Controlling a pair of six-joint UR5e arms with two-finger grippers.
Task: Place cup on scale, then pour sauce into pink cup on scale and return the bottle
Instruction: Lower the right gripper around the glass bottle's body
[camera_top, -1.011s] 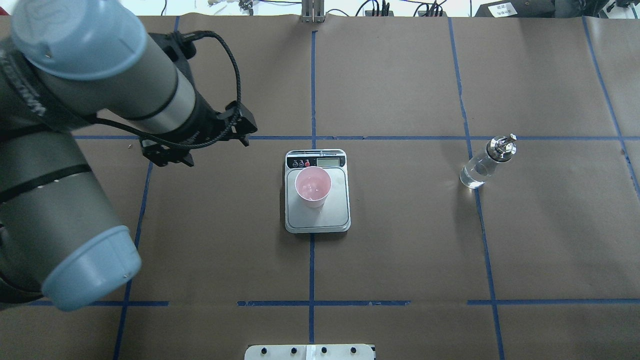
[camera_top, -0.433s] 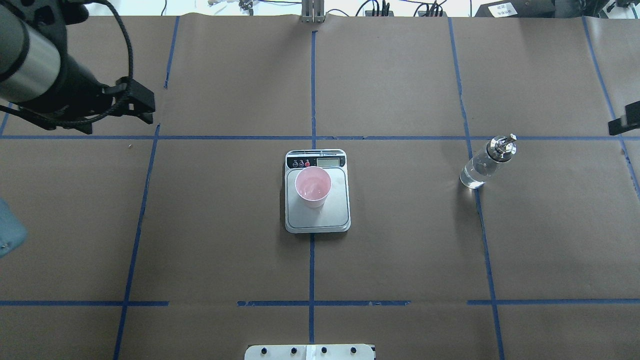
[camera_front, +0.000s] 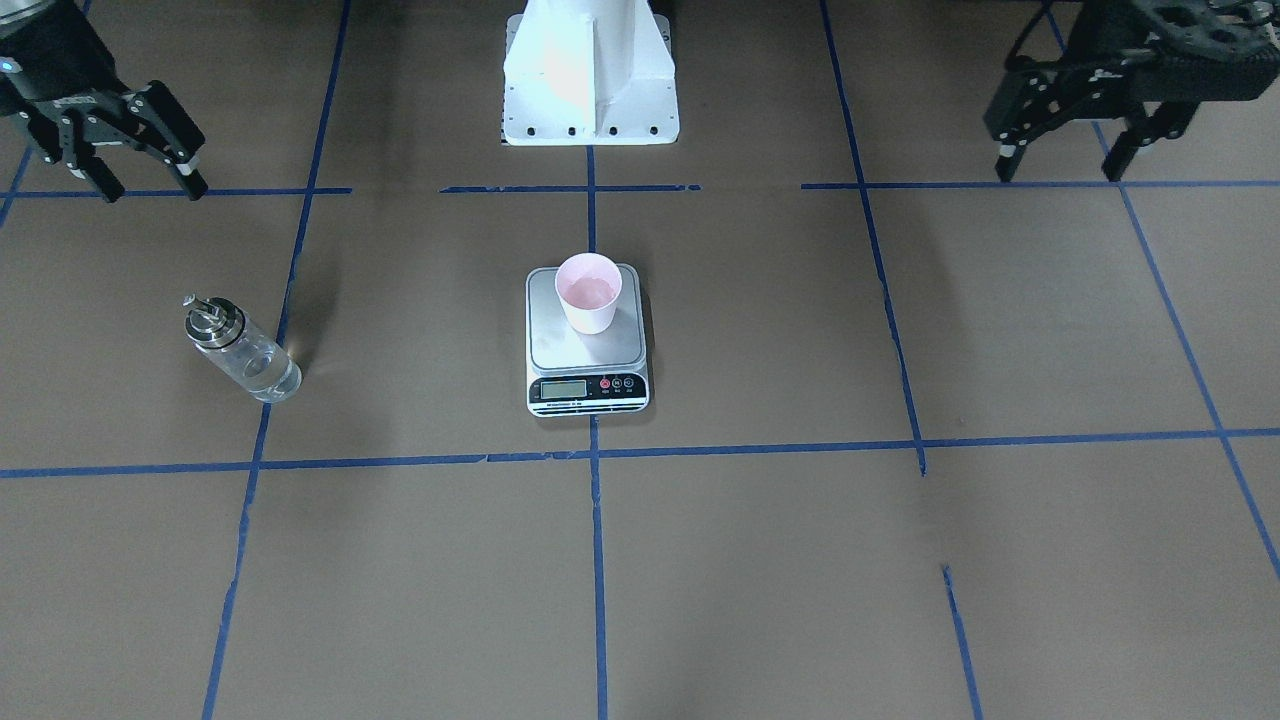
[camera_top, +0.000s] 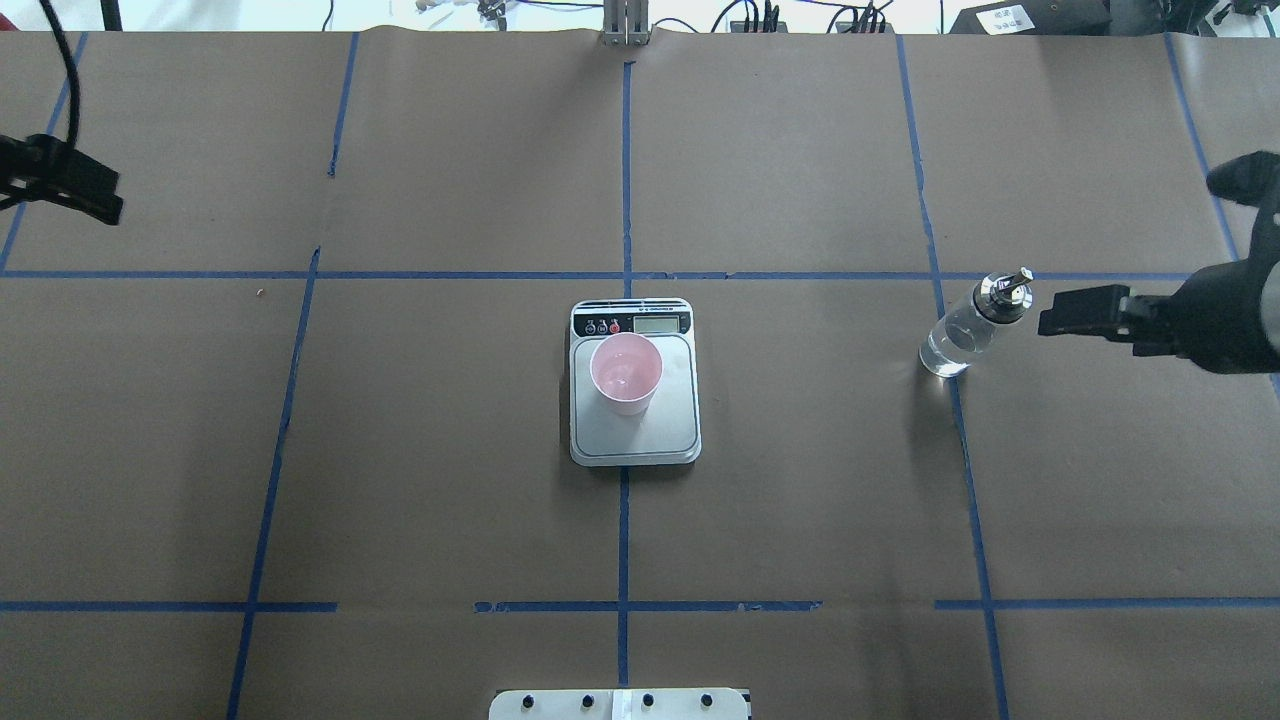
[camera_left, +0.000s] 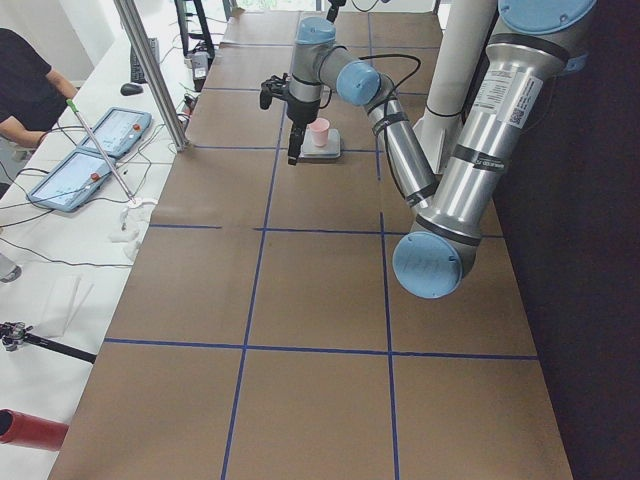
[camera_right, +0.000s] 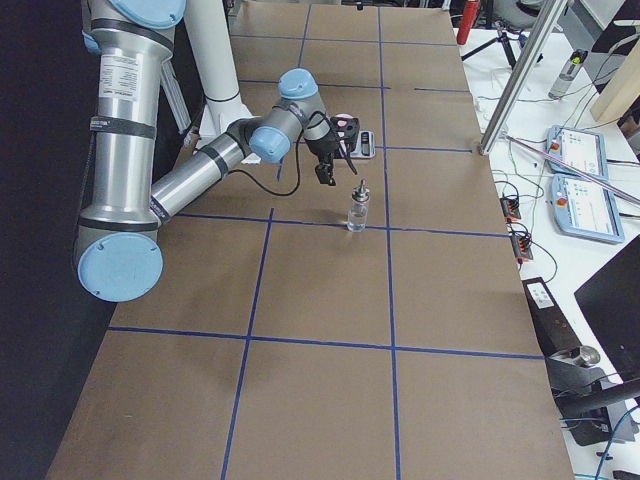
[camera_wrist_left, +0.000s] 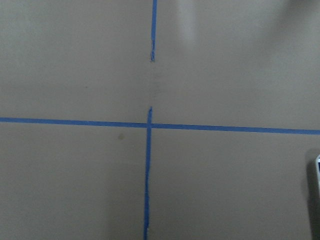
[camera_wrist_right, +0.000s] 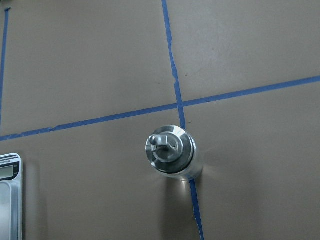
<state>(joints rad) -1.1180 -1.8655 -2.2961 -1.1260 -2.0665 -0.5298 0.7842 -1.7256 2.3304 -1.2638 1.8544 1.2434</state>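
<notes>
Upright, bottle (camera_top: 958, 340) with long axis vertical, spout (camera_top: 1022, 274) topmost, cup (camera_top: 626, 372) on scale (camera_top: 640, 440), both arms' jaws spread.

The surface (camera_top: 800, 500) is covered with brown paper and divided into rectangles by blue tape lines (camera_top: 623, 150). In its middle the scale (camera_top: 662, 432) lies flat across one tape line, with the display side away from the robot. The bottle (camera_top: 960, 335) stands upright on another line, well apart on the robot's right. A white mounting plate (camera_front: 590, 80) sits at the robot's edge.
</notes>
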